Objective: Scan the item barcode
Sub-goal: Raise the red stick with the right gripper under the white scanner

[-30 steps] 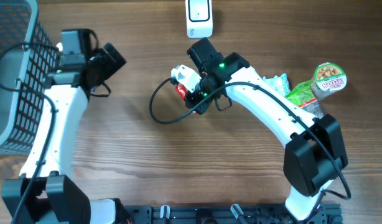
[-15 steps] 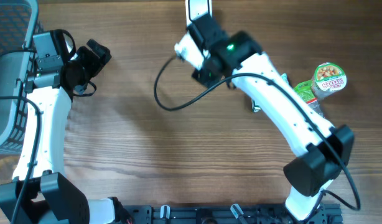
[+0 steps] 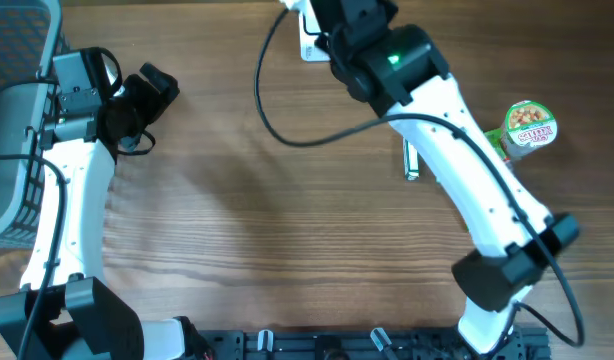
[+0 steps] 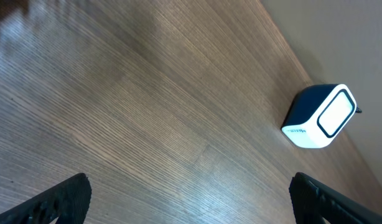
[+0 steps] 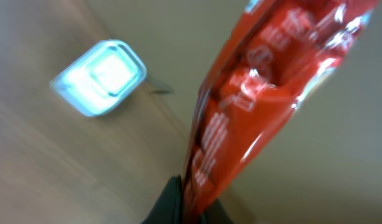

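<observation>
The right gripper (image 5: pixel 181 202), clamped tight on the lower edge of the red packet (image 5: pixel 253 93), holds it in the air at the top centre of the overhead frame, above the scanner (image 5: pixel 99 78). The likely failure is a missed read: the limp, glossy film could sag, glare, or turn its barcode (which I cannot see) away from the window. The thin pinch could also slip. The left gripper (image 3: pixel 152 88), upper left, stands wide open and empty. Counted: one table (image 3: pixel 287 250), one basket (image 3: pixel 12 150), two arms, one scanner, one cup (image 3: pixel 530 127), one green packet (image 3: pixel 495 147), one red packet.
</observation>
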